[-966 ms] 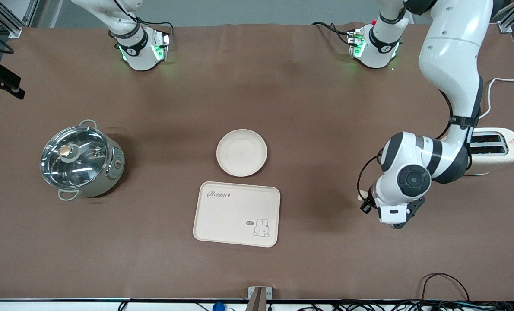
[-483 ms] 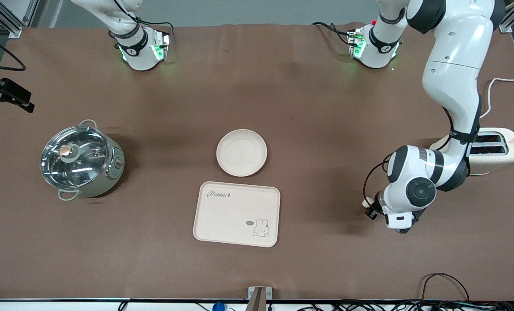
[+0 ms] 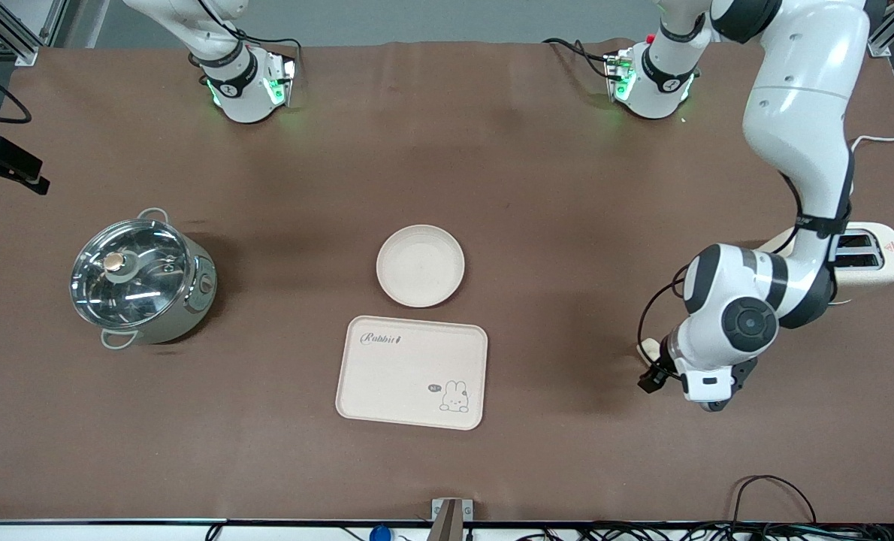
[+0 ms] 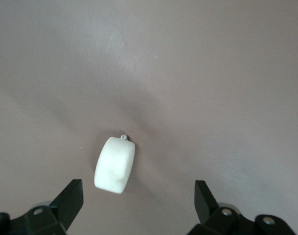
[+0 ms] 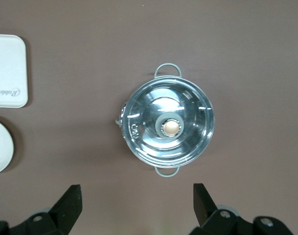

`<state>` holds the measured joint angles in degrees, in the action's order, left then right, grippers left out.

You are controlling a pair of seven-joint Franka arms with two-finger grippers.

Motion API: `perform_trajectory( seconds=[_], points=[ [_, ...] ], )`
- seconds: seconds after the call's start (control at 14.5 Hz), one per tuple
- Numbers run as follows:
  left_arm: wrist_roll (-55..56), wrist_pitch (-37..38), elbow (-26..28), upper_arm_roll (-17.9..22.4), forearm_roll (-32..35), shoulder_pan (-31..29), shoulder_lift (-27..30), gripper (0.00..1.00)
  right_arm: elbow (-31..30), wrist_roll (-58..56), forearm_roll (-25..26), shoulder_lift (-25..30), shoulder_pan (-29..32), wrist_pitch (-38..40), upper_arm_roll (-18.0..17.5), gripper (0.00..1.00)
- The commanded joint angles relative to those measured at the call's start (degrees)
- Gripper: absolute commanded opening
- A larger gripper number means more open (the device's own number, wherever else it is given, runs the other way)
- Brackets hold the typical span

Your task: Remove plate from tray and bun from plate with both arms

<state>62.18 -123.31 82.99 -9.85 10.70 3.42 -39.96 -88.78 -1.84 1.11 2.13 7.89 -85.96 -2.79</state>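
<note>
At the left of the front view a lidded steel pot [image 3: 141, 279] stands on the brown table [image 3: 447, 165]. The right wrist view looks straight down on it, so the right gripper [image 5: 134, 208] hangs high over the pot, jaws spread wide and holding nothing; that arm waits. In the front view its base and dark fingers show, at the upper left.

At the centre of the front view lies the plate [image 3: 420, 265], empty, flat on the table. Just below it in the frame, close but apart, lies a rectangular tray [image 3: 411, 372] with a rabbit drawing.

At the right of the front view the left arm [image 3: 804, 105] bends down from the top edge to the lower right. The left gripper [image 3: 661, 368] is low over the table there, well apart from the tray. Its jaws are wide open and grip nothing. In the left wrist view the bun [image 4: 115, 164] sits on the table between the fingers [image 4: 70, 198], nearer one of them and touching neither. In the front view only a pale edge of the bun [image 3: 650, 347] peeks out beside the wrist.

A cream toaster [image 3: 864, 261] stands at the right edge of the frame, partly hidden by the arm.
</note>
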Motion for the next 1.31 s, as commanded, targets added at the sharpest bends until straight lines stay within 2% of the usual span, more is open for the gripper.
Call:
perform_trajectory(
  seconds=[0.0, 0.41, 0.83, 1.24],
  points=[
    [-6.3, 2.8, 1.2, -0.6, -0.5, -0.5, 6.3, 1.00, -1.7, 0.3, -2.2, 1.2, 0.4, 0.5, 1.1, 1.00],
    [-27.3, 9.2, 1.0, -0.8, -0.9, -3.2, 18.3, 1.00, -1.7, 0.2, -2.2, 1.3, -0.5, 2.0, 1.1, 1.00],
    [-49.5, 24.0, 1.0, -0.6, -5.8, -6.8, 30.6, 1.00, -1.8, 0.2, -1.6, 1.4, -1.0, 2.0, 1.2, 1.00],
    [-59.4, 36.6, 2.9, 0.4, -8.1, -7.3, 39.4, 1.00, -1.9, 0.1, -1.5, 1.6, -1.9, 2.5, 1.5, 1.00]
  ],
)
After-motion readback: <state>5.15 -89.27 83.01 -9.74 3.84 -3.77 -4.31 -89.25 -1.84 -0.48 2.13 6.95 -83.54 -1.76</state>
